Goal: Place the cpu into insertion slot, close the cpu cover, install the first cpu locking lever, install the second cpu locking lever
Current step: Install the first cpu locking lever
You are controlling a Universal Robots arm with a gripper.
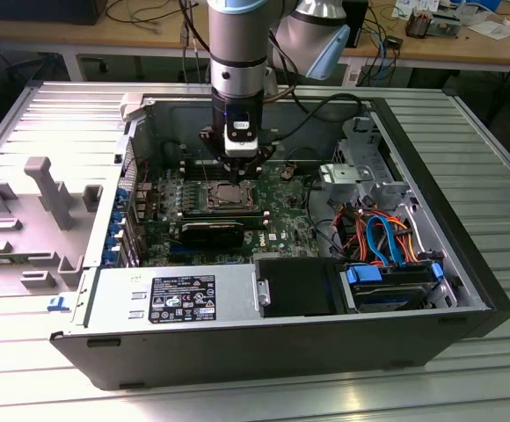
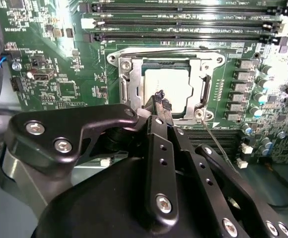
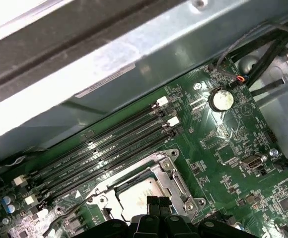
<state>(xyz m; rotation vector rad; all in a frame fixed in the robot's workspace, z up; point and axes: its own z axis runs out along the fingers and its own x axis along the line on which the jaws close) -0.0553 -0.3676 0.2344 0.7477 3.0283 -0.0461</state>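
On the exterior view's left, a grey moulded panel [image 1: 35,211] lies on the ribbed bench [image 1: 466,158] beside the open computer case [image 1: 237,343]. Mid-case the pincer [image 1: 240,169], fingertips [image 2: 157,97] pressed together on nothing, hangs just over the cpu cover [image 2: 129,82]. The cover lies flat around the cpu [image 2: 170,85], which is seated in the insertion slot [image 2: 166,63]. A thin wire lever [image 2: 216,141] runs off one socket corner. Blue and orange cables [image 1: 382,237] lie at the right.
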